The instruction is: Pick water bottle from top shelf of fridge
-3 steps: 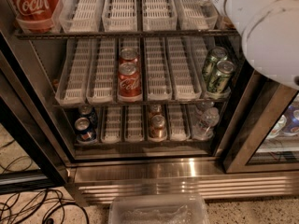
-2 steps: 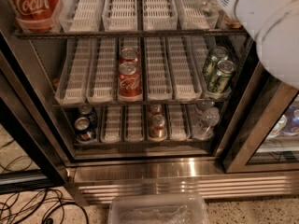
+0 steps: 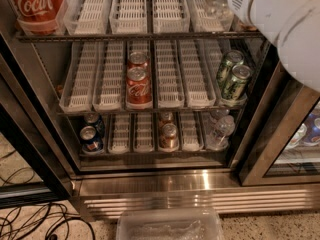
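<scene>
The fridge point(image 3: 200, 186) is being viewed from the front and a little from above, so that three racks of white trays are being seen. The water bottle point(image 3: 218, 6) is being seen in front of the right end of the top shelf point(image 3: 140, 35). Only part of its clear body is being shown, because its top is being cut by the picture edge and the area just to its right is being covered by the white arm point(image 3: 280, 19).

The gripper itself is not being shown. It is outside the picture, unlike this arm housing, which is filling the upper right corner in front of the right end of the top shelf. Therefore it cannot be told whether the gripper is open or closed, or whether anything is being held by it.

At the left end of the top shelf, a large red Coca-Cola can point(image 3: 35, 6) is being held in its tray, well apart from the water bottle. On the middle rack, two red cans point(image 3: 138, 84) are being lined up one behind the other, and two green cans point(image 3: 232, 74) are being kept at the right end. On the lowest rack, two blue cans point(image 3: 91, 136) are being seen at the left, two copper-coloured cans point(image 3: 169, 135) in the middle, and a small clear bottle point(image 3: 220, 131) at the right.

Below the louvred base, a clear plastic bin point(image 3: 170, 226) is being seen on the floor, and dark cables point(image 3: 30, 224) are lying to its left.
</scene>
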`<action>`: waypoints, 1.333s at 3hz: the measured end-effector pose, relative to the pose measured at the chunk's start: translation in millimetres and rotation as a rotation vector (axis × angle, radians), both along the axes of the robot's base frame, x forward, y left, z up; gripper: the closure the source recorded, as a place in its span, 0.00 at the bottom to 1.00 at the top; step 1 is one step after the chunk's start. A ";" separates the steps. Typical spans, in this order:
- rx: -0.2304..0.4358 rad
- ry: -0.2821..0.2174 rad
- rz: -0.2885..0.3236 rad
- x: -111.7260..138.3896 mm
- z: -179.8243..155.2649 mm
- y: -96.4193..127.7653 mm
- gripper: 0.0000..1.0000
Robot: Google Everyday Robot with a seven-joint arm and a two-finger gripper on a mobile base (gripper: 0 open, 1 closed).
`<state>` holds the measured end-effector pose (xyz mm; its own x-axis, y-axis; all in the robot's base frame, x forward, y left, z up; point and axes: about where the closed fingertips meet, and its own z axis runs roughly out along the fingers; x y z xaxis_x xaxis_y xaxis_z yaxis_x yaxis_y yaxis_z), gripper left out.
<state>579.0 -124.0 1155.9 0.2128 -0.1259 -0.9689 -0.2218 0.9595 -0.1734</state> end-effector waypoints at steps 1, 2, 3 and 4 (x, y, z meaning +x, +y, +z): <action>-0.019 0.065 0.032 -0.9 -15.9 9.3 1.00; -0.019 0.065 0.032 -1.0 -15.9 9.4 1.00; 0.000 0.107 0.078 -7.2 -21.7 31.5 1.00; 0.004 0.226 0.153 -31.1 -48.1 72.0 1.00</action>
<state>547.9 -52.0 1107.9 0.0072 -0.1054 -0.9944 -0.3965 0.9126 -0.0996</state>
